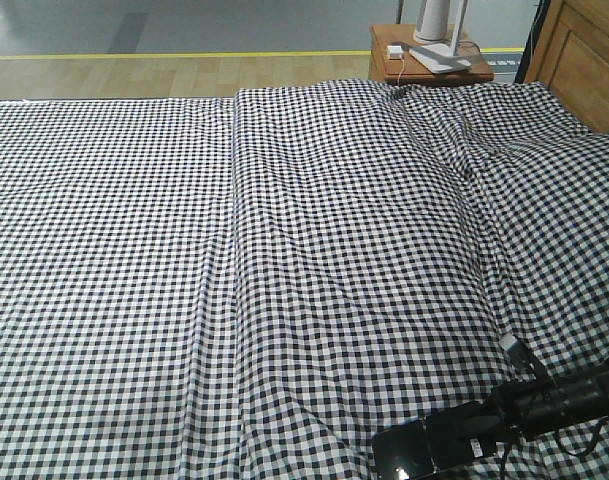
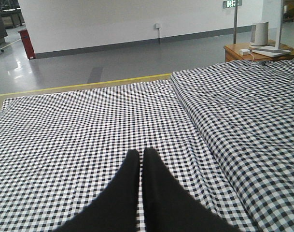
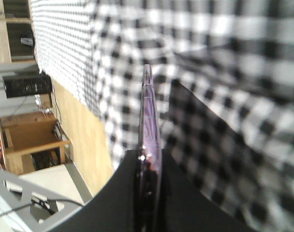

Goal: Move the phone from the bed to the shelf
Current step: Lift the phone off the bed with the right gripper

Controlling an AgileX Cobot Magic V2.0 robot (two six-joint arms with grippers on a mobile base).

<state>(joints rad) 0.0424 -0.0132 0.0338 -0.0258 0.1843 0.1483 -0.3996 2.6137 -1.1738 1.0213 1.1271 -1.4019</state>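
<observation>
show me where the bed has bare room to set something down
Bare sheet across the bed left of the centre fold, and between fold and right ridge. Crowded: near-right corner, where the right gripper holds the phone; nightstand too.

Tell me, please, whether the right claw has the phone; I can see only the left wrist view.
Observer: Yes. In the right wrist view the phone stands edge-on, pinched in the right claw.
Operator: Where on the bed is it?
Observer: The front view shows it at the near edge of the bed, right of centre, glossy face up.
Operator: Is it lifted clear?
Observer: I cannot tell; the bed lies close behind it in both views.
</observation>
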